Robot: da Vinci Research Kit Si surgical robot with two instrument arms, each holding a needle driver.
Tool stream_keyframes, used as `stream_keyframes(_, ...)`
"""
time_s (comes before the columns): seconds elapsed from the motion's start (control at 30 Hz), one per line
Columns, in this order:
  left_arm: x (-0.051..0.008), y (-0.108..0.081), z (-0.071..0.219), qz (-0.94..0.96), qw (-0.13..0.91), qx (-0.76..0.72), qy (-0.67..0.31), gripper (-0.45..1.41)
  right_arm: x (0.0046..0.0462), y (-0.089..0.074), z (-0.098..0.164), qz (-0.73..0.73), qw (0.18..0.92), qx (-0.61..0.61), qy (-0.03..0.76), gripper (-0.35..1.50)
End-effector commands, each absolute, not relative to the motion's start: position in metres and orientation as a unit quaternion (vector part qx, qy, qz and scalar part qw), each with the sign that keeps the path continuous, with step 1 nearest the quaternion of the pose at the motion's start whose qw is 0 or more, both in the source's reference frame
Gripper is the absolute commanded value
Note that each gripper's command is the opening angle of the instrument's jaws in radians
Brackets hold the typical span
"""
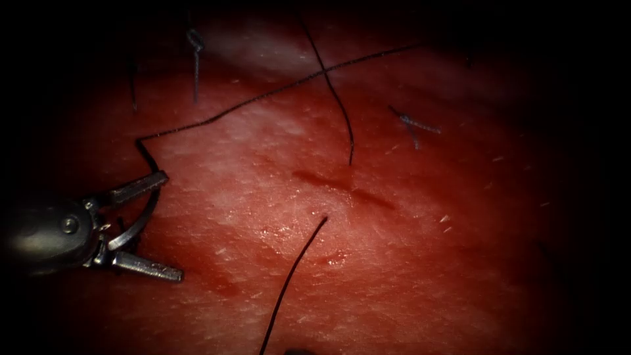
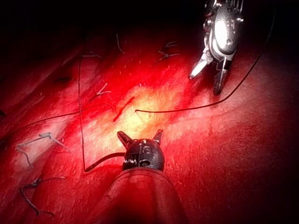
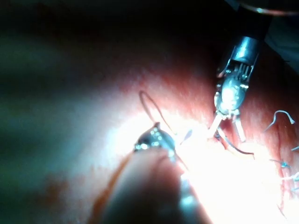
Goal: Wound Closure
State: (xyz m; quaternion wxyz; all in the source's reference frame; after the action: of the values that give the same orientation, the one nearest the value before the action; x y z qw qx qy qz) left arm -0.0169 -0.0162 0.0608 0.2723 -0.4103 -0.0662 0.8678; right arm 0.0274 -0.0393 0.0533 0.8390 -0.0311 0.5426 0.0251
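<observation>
Keeping your left tool [image 1: 154, 223], jaws wide apart with the needle [image 1: 135, 227] lying loose between them left of the cut [image 1: 345, 187], close squarely on its curve.

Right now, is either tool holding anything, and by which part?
Nothing is clamped. The left tool is open, the needle lying loose mid-curve between its jaws, left of the cut; the right tool is open and empty.

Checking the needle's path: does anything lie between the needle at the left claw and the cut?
Nothing visible does. The needle lies out of the tissue, left of the cut, inside the open left claw, ungripped; bare tissue separates them. The thread runs above that path. The right claw is open, empty.
</observation>
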Motion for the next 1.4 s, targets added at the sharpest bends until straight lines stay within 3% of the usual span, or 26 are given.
stream_keyframes(0.03, -0.0174, -0.016, 0.061, 0.868, 0.272, -0.411, -0.067, 0.51, 0.0277, -0.038, 0.056, 0.027, 0.842, -0.038, 0.537, 1.03)
stream_keyframes(0.73, -0.0174, -0.016, 0.061, 0.867, 0.271, -0.412, -0.068, 0.49, 0.0295, -0.035, 0.069, 0.010, 0.871, -0.075, 0.486, 1.08)
stream_keyframes(0.8, -0.0174, -0.016, 0.061, 0.867, 0.271, -0.412, -0.068, 0.49, 0.0291, -0.035, 0.070, 0.010, 0.864, -0.086, 0.497, 0.21)
stream_keyframes(0.83, -0.0174, -0.016, 0.061, 0.867, 0.271, -0.412, -0.068, 0.49, 0.0287, -0.035, 0.070, 0.020, 0.861, -0.083, 0.501, -0.35)
stream_keyframes(1.4, -0.0173, -0.016, 0.061, 0.867, 0.271, -0.412, -0.068, 0.49, 0.0296, -0.043, 0.058, 0.005, 0.846, -0.053, 0.530, -0.35)
